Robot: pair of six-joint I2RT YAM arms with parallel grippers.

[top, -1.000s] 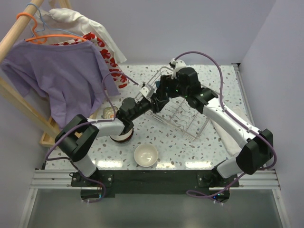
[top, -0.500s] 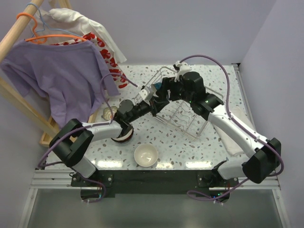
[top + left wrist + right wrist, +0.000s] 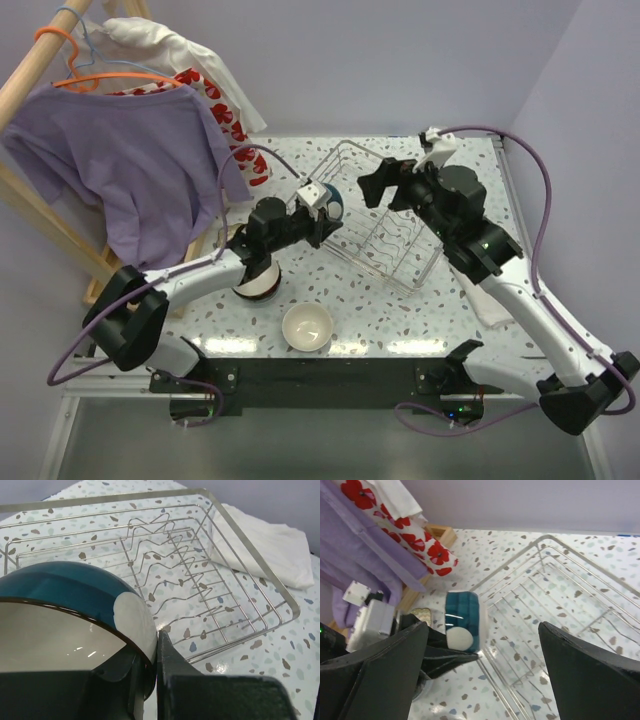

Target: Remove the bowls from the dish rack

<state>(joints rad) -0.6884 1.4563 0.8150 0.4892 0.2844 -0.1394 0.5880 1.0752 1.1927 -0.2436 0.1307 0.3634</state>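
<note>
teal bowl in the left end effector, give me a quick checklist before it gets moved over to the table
1. Left end effector shut on teal bowl rim: ok.
2. Right end effector open, apart from that bowl: ok.
3. Bowl lifted clear of dish rack rim: cannot tell; from above it overlaps the rack's corner.
4. No other bowl showing in the rack: ok.
5. Top of stacked bowls free: cannot tell, left arm covers it.
6. Bare table beside white bowl: ok.
</note>
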